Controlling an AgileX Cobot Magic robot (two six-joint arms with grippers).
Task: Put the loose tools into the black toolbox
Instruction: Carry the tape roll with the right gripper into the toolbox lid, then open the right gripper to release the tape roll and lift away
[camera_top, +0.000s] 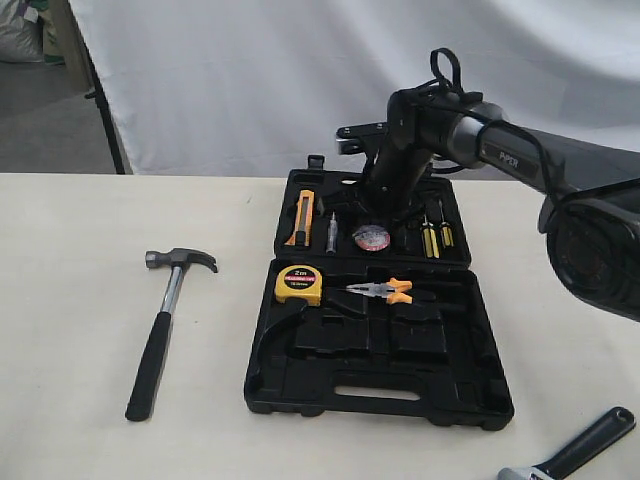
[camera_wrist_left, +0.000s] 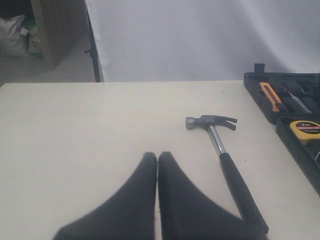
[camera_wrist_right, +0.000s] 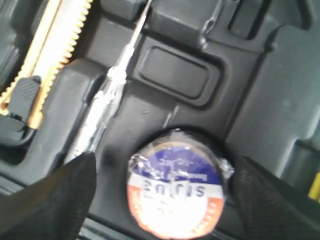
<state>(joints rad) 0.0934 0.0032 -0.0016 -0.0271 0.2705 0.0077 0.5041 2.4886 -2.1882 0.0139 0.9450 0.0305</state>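
The small dark tape roll with a red, white and blue label (camera_wrist_right: 175, 187) is seen lying in a recess of the large black moulded-plastic toolbox (camera_top: 470, 370), in the half away from its slot handle. The right gripper (camera_wrist_right: 164, 159) is positioned over it, jaws spread open on either side, nothing gripped. The steel claw hammer with a black handle (camera_top: 165, 325) and the silver adjustable wrench with a black handle (camera_top: 585, 450) are seen on the tabletop (camera_top: 80, 260), on opposite sides of the case. The left gripper (camera_wrist_left: 157, 156) is held above the tabletop, jaws closed on nothing.
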